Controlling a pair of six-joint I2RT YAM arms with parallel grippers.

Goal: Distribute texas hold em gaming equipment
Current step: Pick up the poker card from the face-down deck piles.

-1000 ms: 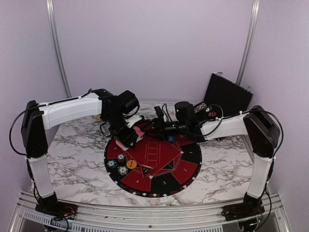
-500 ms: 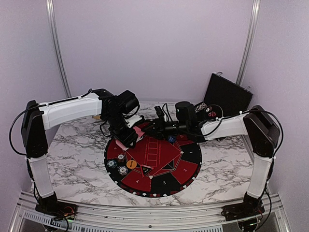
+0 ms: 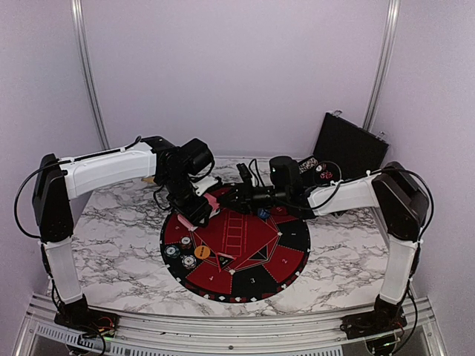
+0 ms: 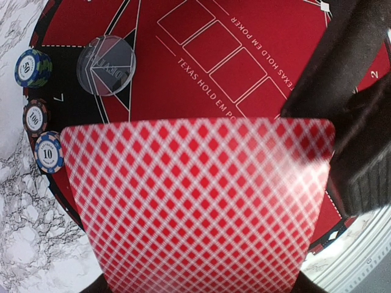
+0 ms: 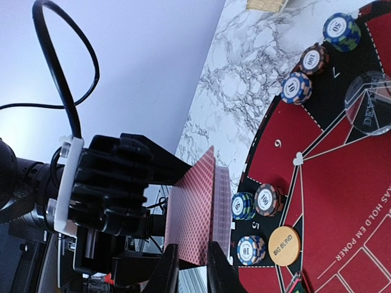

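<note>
Marble surface point(image 3: 111, 252): chips point(image 3: 180, 256) set on mat's point(image 3: 289, 259) left side; left hand point(image 3: 202, 210) clamps cards point(image 4: 201, 207), right hand point(image 5: 192, 268) pinches their edge; dealing seemingly remains

mat point(image 4: 201, 24): "TEXAS HOLD EM POKER" | chips point(image 4: 35, 116) @ mat's 9 o'clock: 50, 100, 10 | orange disc point(image 5: 284, 245): "BIG BLIND"

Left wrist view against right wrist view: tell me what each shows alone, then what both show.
Left wrist only: the seat number 2 printed on the poker mat. Right wrist only: the orange BIG BLIND disc and three chips beside it near seat 5. Both: the red-backed playing cards, the clear dealer disc, and the 50, 100 and 10 chips along the mat's edge.
</note>
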